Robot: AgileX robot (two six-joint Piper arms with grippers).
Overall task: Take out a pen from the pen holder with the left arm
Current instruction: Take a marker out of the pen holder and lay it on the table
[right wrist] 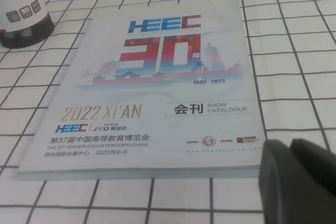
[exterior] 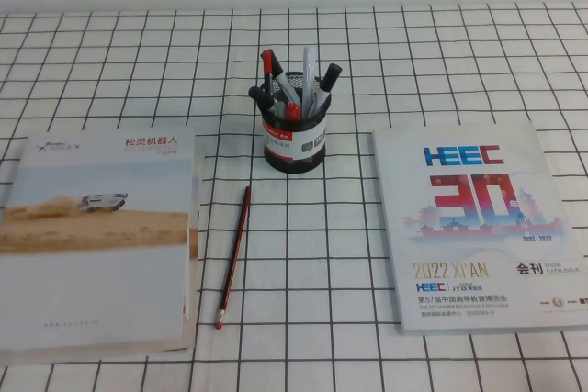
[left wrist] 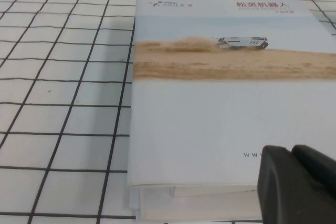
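Note:
A black mesh pen holder (exterior: pixel 293 135) with a white label stands at the table's middle and holds several pens with red, black and grey caps. It also shows in the right wrist view, the pen holder (right wrist: pixel 21 11) at the far corner. A dark red pencil (exterior: pixel 233 255) lies flat on the cloth in front of the holder. Neither arm appears in the high view. My left gripper (left wrist: pixel 291 153) hovers shut and empty over the near edge of the booklet (left wrist: pixel 220 77). My right gripper (right wrist: pixel 291 145) is shut too, empty, by the near corner of the catalogue (right wrist: pixel 157 77).
A booklet with a desert picture (exterior: pixel 99 236) lies at the left of the checked tablecloth (exterior: pixel 303 319). The HEEC catalogue (exterior: pixel 482 222) lies at the right. Open cloth stretches behind the holder and between the two prints.

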